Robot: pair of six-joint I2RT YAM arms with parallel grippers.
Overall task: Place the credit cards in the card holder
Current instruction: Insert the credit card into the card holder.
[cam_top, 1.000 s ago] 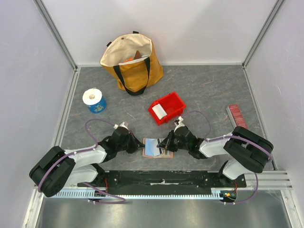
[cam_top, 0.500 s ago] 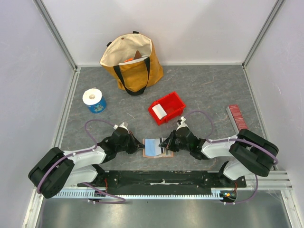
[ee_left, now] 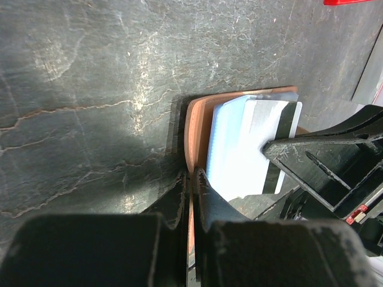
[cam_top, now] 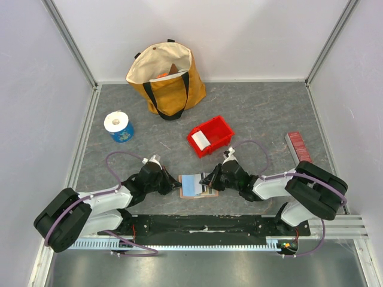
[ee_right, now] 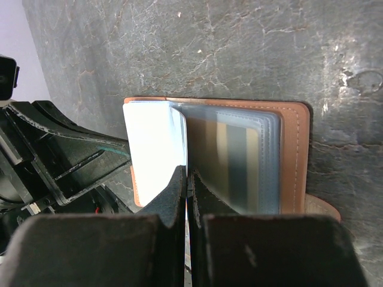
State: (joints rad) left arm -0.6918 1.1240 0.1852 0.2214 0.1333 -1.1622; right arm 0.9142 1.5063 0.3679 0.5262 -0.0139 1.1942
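**Two claws steady an open card holder at the table's near edge**

At 6 o'clock on the grey stone-patterned table, the left gripper is pinched tight on the left edge of the tan-brown leather-like bifold card holder. It appears to pin the cover flat so the other arm can work.

The holder lies open between the two claws. A light-blue plastic credit card rests across its inner face, with a paler card bearing a dark stripe just beneath. Neither looks fully seated in a pocket, so the task seems partway done. Clear plastic sleeves fan out over the holder's other half.

The right gripper is closed to a slit on a thin leaf at the fold. Whether that leaf is a card or a sleeve cannot be told. It is probably held edge-on so that a pocket can be reached.

Well apart from the work are:
- a white roll on a blue tub at 9 o'clock
- a mustard canvas tote bag at 11 o'clock
- a red plastic bin near the centre
- a long dark-red ribbed bar at 3 o'clock
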